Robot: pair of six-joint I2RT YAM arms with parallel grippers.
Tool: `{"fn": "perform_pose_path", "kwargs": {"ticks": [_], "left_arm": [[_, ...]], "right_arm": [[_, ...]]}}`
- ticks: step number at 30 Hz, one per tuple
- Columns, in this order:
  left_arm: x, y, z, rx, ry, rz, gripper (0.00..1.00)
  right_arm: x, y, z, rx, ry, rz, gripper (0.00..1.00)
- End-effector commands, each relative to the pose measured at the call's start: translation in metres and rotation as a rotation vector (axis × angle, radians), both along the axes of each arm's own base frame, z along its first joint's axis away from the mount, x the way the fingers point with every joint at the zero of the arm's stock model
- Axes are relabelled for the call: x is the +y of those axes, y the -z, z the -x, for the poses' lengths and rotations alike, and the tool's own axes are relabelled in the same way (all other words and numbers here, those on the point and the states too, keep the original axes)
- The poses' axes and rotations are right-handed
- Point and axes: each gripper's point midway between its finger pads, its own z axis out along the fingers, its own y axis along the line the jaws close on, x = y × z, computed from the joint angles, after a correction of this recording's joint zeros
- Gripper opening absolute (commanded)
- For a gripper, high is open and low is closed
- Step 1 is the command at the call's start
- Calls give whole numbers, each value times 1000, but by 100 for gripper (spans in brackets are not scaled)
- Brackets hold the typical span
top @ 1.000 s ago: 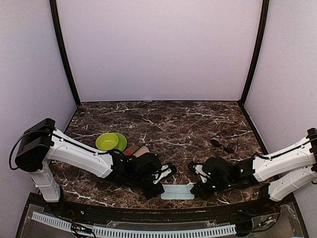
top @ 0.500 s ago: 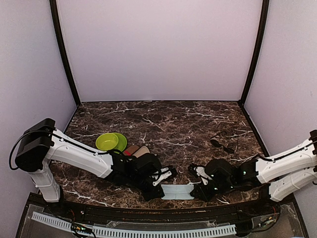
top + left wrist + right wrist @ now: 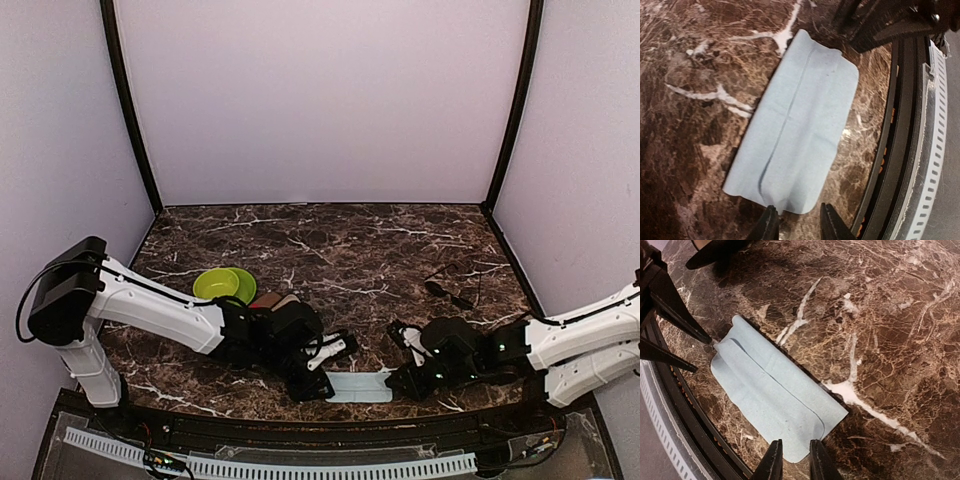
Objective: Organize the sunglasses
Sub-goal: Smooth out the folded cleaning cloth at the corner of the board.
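Dark marble table [image 3: 330, 240], seen from the top camera. Left arm [image 3: 160, 312] stretched low from 8 o'clock toward 6. Right arm [image 3: 570, 335] mirrored, from 4 o'clock toward 6.

Left jaws slightly apart, fingertips [image 3: 769, 226] down near the table at one short edge of the cloth. Contact with the fabric: cannot tell. Right jaws narrowly apart as well, fingertips [image 3: 774, 460] at the opposite short edge, a cloth corner right up at the gap. Touching or not: cannot tell.

Light blue cloth [image 3: 360, 387] [image 3: 795, 140] [image 3: 772, 400] flat at 6 o'clock, folded lengthwise, just inside the near table edge, between the two sets of jaws.

Green bowl [image 3: 222, 286] at 9 o'clock, beyond the left arm. Brown case [image 3: 285, 300] just beside it, partly hidden by the left wrist.

Sunglasses [image 3: 447, 292] at 3 o'clock, on the table, well apart from both jaws and the cloth. Lens shape too small to tell.
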Motion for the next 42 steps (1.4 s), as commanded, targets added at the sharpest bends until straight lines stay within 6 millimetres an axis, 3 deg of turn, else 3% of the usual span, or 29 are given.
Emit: {"fn": "perform_pose_path", "kwargs": {"ticks": [1, 7, 19, 42], "left_arm": [[-8, -23, -21, 15, -77, 77, 32], [-15, -14, -30, 53, -105, 70, 33], [-19, -2, -19, 119, -58, 72, 34], [-15, 6, 6, 178, 39, 38, 22]], "right_arm": [[11, -8, -13, -2, 65, -13, 20], [19, 1, -18, 14, 70, 24, 18], [26, 15, -9, 75, 26, 29, 18], [19, 19, 6, 130, -7, 18, 17]]}}
